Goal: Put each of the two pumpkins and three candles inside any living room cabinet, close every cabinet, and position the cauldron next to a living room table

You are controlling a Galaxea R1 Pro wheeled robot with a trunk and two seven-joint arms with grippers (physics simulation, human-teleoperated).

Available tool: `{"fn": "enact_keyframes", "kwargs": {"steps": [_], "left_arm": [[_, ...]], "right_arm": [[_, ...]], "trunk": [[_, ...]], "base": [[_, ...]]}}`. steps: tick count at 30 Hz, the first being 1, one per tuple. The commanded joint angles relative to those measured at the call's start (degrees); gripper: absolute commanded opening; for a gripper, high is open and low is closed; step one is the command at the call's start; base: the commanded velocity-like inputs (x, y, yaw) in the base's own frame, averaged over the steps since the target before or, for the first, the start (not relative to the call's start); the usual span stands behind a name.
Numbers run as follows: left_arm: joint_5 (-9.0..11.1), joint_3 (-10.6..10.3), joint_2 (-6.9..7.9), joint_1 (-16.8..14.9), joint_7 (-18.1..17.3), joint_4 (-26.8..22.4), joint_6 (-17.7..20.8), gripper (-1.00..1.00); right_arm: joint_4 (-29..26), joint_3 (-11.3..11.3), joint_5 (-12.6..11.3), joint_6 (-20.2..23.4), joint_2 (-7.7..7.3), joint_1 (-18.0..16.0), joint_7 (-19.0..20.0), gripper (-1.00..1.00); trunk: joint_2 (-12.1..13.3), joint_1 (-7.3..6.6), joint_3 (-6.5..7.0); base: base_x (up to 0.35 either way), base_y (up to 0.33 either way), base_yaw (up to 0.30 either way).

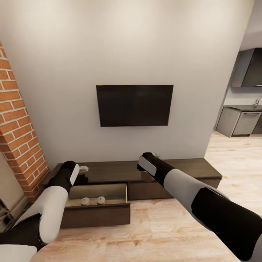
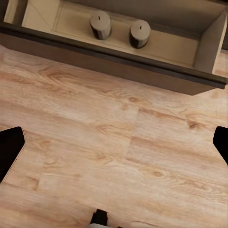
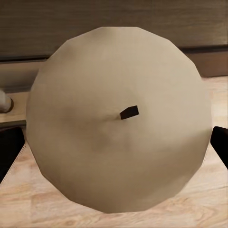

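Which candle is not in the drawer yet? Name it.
The candle held in the right hand, seen wick-end on in the right wrist view. The other two candles stand upright in the open drawer.

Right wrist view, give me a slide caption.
Right gripper holds the third candle, wick toward the camera, above the wood floor.

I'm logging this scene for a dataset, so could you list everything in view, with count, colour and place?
Stubby grey-beige candles: two, standing in the open drawer; a third sits between the right gripper's fingers.
Long low dark-brown wooden cabinet: one, against the wall, left drawer pulled out.
Black flat television: one, on the white wall.
Red brick column: one, left.
Grey kitchen units: far right.
Light wood floor.
Left gripper: open, above the floor.
Right gripper: shut on a candle.
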Motion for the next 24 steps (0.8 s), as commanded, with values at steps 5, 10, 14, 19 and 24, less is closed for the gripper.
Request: {"fn": "enact_keyframes", "kwargs": {"steps": [5, 10, 14, 19, 24], "left_arm": [[-0.6, 0.4, -0.06, -0.1, -0.3, 0.0, 0.2, 1.0], [-0.5, 0.4, -0.06, -0.1, -0.4, 0.0, 0.3, 1.0], [-0.4, 0.4, -0.03, -0.1, -0.7, 0.3, 0.3, 1.0], [-0.4, 0.5, 0.02, -0.1, -1.3, 1.3, 0.2, 1.0], [-0.4, 0.5, 0.1, -0.1, -2.1, 2.2, 0.0, 1.0]], "right_arm": [[0.0, 0.4, -0.2, -1.7, 0.0, -0.1, -0.3, -1.0], [0.0, 0.3, -0.2, -3.3, 0.0, 0.4, 4.5, -1.0], [0.0, 0.3, -0.2, -3.4, 0.0, 1.4, 12.0, -1.0], [0.1, 0.2, -0.1, -3.7, 0.0, 1.9, 13.6, -1.0], [0.1, 0.1, -0.1, -3.7, 0.0, 2.0, 13.9, -1.0]], "trunk": [[-0.1, 0.04, -0.13], [-0.1, 0.04, -0.13], [-0.1, 0.04, -0.13], [-0.1, 0.04, -0.13], [-0.1, 0.04, -0.13]], "base": [[0.001, 0.324, 0.0], [0.0, 0.324, 0.0], [0.0, 0.325, 0.0], [0.0, 0.325, 0.0], [0.0, 0.325, 0.0]]}}
